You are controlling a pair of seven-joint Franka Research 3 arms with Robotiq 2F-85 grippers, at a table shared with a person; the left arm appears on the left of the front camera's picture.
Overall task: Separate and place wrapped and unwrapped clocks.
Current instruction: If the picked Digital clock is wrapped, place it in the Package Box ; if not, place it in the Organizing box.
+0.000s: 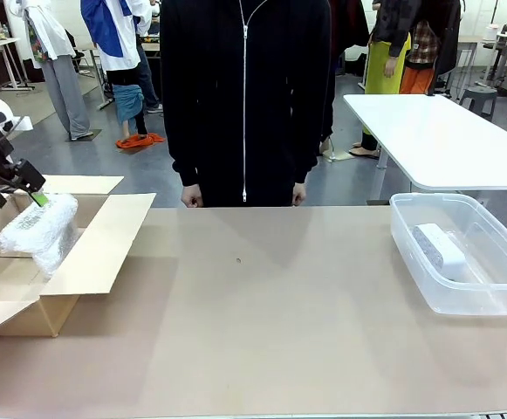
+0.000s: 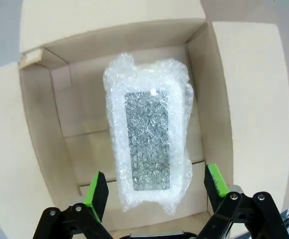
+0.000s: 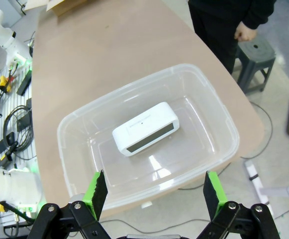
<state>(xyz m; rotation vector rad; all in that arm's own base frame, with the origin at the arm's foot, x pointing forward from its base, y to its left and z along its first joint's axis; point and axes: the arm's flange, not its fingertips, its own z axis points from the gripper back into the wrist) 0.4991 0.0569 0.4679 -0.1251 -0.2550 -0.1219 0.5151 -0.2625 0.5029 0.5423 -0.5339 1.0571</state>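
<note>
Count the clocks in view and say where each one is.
2. A wrapped clock is at the cardboard box, under the open left gripper. A bare clock lies in the clear bin. Another may be hidden in the box.

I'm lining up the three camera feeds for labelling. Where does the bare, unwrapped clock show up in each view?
Front view: the unwrapped clock lies in the clear plastic bin at the right edge of the table.
Left wrist view: not in it; this one looks down on a wrapped clock in the cardboard box.
Right wrist view: mid-picture, on the bin's floor.
Shared landmark: the clear plastic bin.
</note>
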